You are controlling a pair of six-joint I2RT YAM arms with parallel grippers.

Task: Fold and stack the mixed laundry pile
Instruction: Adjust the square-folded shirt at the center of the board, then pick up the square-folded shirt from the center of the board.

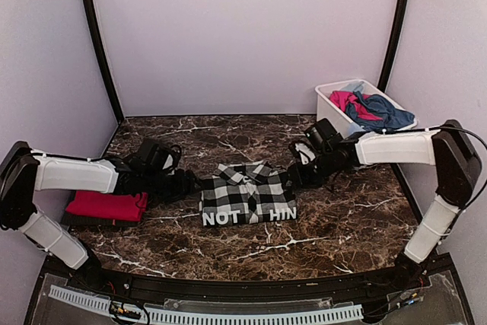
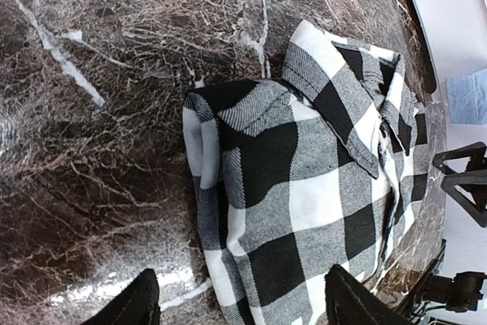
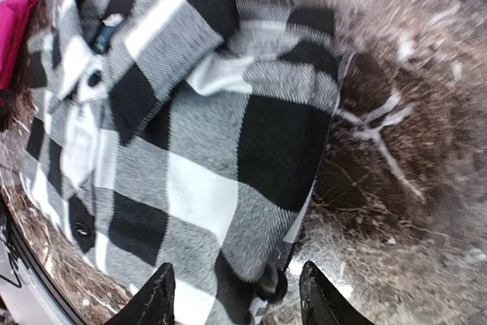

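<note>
Pale lilac walls (image 1: pixel 243 36) close off the back and sides of a dark brown, white-veined marble-look tabletop (image 1: pixel 335 218). At the centre of the overhead view lies a folded black-and-white checked cloth shirt (image 1: pixel 247 194), collar toward the top of the frame, with white lettering along its lower edge. The left hand (image 1: pixel 186 184) sits low at the shirt's left edge, and the right hand (image 1: pixel 297 175) is at its upper right corner.

In the left wrist view, that hand's black fingers (image 2: pixel 141 302) stand well apart at the bottom of the frame. The hand is open, and the shirt's folded edge lies flat between the fingers, not pinched. The right wrist view shows much the same: fingers (image 3: pixel 158 302) spread, hand open, the shirt's corner between them and resting on the marble.

At the left of the overhead view a folded red cloth tee (image 1: pixel 106 205) lies on a darker folded piece (image 1: pixel 91 222) whose colour cannot be made out. At the upper right stands a white rectangular plastic tub (image 1: pixel 333 116) holding a crumpled pink cloth piece (image 1: pixel 346 100) and a blue cloth piece (image 1: pixel 380 110).
</note>
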